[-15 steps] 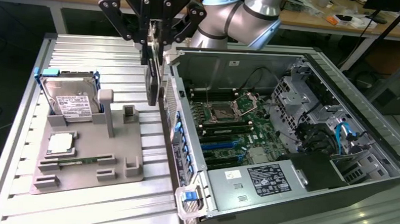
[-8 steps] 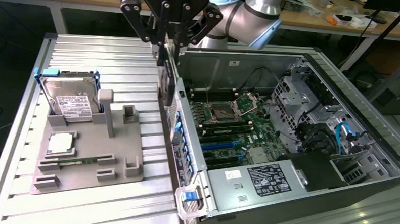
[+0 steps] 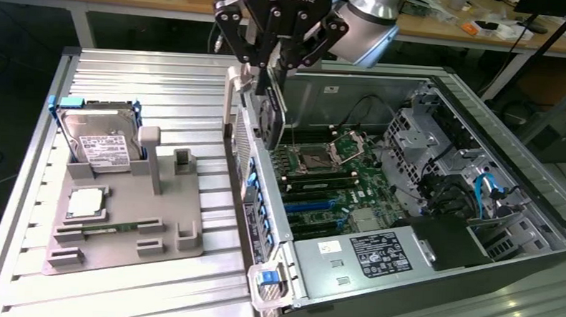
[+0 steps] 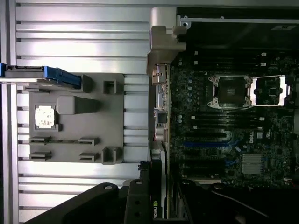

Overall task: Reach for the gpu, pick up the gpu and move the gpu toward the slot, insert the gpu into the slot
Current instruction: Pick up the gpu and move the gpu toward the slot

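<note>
My gripper [image 3: 270, 66] hangs over the rear wall of the open computer case [image 3: 355, 265], shut on the gpu [image 3: 274, 109]. The gpu is a thin dark card held on edge, with its silver bracket toward the exterior view's left. In the wrist view the gpu [image 4: 159, 186] shows edge-on between the black fingers [image 4: 140, 196], with a small green logo on it. It is above the case and touches nothing. The blue and black expansion slots [image 3: 305, 202] lie on the motherboard below it, and they show again as the slots [image 4: 205, 143] in the wrist view.
A grey holder tray [image 3: 117, 230] on the ribbed metal table carries a silver hard drive [image 3: 97, 140], a processor chip [image 3: 85, 203] and a green memory stick [image 3: 108, 228]. Inside the case are the processor socket [image 3: 319, 159], a drive cage [image 3: 427, 136], cables and a black power supply [image 3: 451, 248].
</note>
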`<move>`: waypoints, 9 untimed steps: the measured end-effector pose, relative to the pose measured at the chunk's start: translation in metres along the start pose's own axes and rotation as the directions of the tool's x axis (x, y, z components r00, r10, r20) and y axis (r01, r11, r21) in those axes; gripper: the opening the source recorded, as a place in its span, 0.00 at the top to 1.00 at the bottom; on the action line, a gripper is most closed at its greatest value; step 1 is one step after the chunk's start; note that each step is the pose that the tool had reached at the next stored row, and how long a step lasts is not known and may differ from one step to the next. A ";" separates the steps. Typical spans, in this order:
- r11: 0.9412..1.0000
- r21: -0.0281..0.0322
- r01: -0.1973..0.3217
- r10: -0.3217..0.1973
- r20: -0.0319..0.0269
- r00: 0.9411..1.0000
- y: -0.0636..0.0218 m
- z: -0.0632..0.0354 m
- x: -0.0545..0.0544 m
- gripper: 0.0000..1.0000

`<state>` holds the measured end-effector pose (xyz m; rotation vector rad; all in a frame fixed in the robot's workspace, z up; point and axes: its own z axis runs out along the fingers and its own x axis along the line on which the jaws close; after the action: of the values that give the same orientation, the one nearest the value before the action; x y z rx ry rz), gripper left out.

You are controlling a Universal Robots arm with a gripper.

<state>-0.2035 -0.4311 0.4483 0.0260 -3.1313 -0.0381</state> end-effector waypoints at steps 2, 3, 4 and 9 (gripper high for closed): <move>1.000 0.000 0.000 0.000 0.000 1.000 -0.0002 0.0005 -0.008 0.73; 1.000 0.000 0.000 0.000 0.000 1.000 -0.0002 0.0007 -0.011 0.73; 1.000 0.000 0.000 0.000 0.000 1.000 -0.0003 0.0008 -0.014 0.73; 1.000 0.000 0.000 0.000 0.000 1.000 -0.0005 0.0014 -0.029 0.73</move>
<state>-0.1742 -0.4312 0.4466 0.0260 -3.1317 -0.0381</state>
